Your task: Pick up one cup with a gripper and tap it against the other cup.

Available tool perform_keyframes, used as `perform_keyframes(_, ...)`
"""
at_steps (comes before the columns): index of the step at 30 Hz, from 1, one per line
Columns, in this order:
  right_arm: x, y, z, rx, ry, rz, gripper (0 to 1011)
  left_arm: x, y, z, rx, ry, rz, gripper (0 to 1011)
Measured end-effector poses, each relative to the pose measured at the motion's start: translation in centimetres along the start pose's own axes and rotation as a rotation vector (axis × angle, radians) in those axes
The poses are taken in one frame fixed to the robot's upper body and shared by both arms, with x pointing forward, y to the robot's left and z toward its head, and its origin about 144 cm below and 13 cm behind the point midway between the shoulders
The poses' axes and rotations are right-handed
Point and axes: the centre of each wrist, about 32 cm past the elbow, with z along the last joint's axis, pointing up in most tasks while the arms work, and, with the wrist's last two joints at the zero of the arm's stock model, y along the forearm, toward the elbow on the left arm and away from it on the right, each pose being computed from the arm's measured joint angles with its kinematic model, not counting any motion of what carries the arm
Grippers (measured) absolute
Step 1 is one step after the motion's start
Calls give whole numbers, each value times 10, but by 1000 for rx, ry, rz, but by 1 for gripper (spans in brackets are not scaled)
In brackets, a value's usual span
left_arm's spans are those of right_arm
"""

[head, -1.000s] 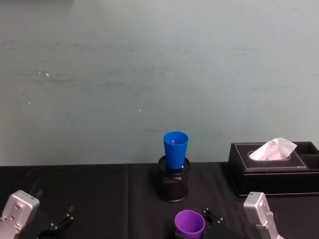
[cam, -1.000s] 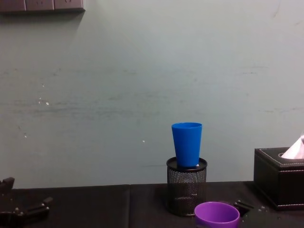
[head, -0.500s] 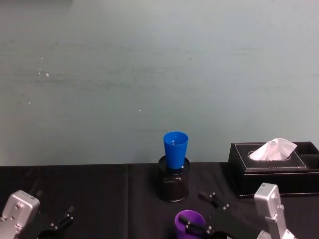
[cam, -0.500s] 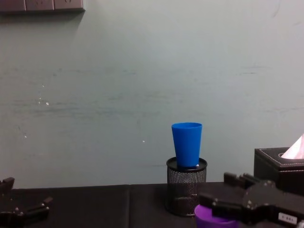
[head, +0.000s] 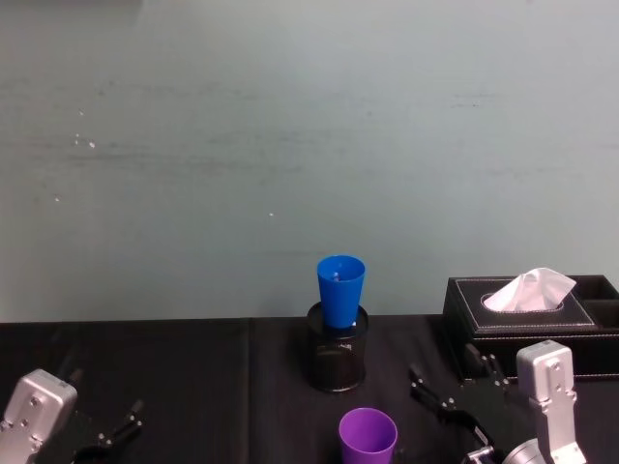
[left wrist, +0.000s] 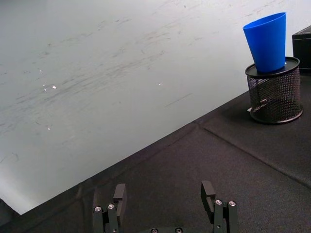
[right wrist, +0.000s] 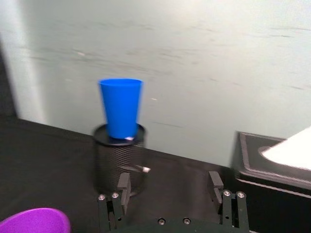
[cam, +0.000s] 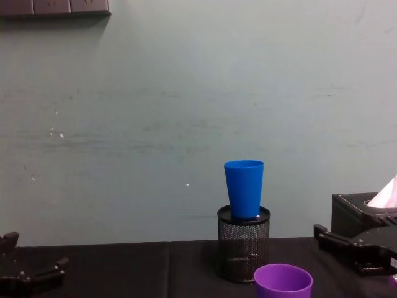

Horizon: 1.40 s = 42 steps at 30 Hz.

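While right gripper hangs open beside smooth tapered purple plastic cup: light, slippery; grip mid-wall, gently.

Behind everything, a pale grey-green wall, flat and evenly lit, streaked with faint horizontal scuffs and a few small white specks toward the left. High in the chest view's upper left corner, the lower edge of a row of grey wall plates. Below, a desk under black cloth, with a seam running front to back.
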Motion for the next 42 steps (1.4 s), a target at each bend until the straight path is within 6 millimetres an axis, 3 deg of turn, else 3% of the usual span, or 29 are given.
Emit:
perform_keyframes(10, -11, 2, -8, -50, -19, -80, 1003, 0, 0, 0, 0, 0, 0, 1000)
perform_keyframes(42, -11, 3, -8, -56, -20, -79, 1003, 0, 0, 0, 0, 0, 0, 1000)
